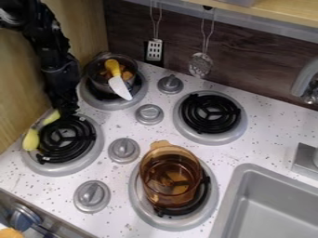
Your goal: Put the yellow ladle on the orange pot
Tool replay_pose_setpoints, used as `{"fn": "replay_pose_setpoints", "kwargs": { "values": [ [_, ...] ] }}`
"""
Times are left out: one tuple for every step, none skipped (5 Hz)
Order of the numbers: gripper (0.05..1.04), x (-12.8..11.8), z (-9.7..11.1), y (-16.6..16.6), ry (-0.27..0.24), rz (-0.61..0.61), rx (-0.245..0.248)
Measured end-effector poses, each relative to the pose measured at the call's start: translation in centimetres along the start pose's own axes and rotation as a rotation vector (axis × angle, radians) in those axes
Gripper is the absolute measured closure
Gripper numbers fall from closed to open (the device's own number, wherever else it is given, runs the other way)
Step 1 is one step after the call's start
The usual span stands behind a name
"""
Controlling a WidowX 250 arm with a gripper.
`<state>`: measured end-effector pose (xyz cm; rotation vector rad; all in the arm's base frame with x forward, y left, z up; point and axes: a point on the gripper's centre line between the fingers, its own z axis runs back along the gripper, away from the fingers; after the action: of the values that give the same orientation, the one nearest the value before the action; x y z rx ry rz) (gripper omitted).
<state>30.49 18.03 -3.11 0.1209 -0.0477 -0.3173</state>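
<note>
One yellow ladle (30, 140), judged light, stiff and somewhat slippery, lies along the edge of the leftmost burner (59, 170), best grasped by its handle (51, 117), near the black gripper (66, 109), whose opening cannot be told, for the orange pot (169, 181).

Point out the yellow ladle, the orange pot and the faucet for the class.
Yellow ladle (30, 140): camera view, on its rounded end.
Orange pot (168, 175): camera view, on its see-through body.
Faucet (304, 78): camera view, on its curved spout.
</note>
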Motion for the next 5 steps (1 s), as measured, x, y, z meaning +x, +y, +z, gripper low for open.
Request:
{"fn": "replay_pose_setpoints", "kwargs": {
  "values": [
    [0.839,0.1,0.2,-0.7,0.038,0.007,-0.019],
    [0.839,0.6,1.6,-1.6,0.146,0.069,-0.043],
    [0.839,1.0,3.2,-1.8,0.197,0.186,-0.100],
    [0.839,2.0,5.7,-2.1,0.154,0.299,-0.068],
    [0.839,2.1,6.7,-4.6,0.066,0.447,-0.057]
  ]
}}
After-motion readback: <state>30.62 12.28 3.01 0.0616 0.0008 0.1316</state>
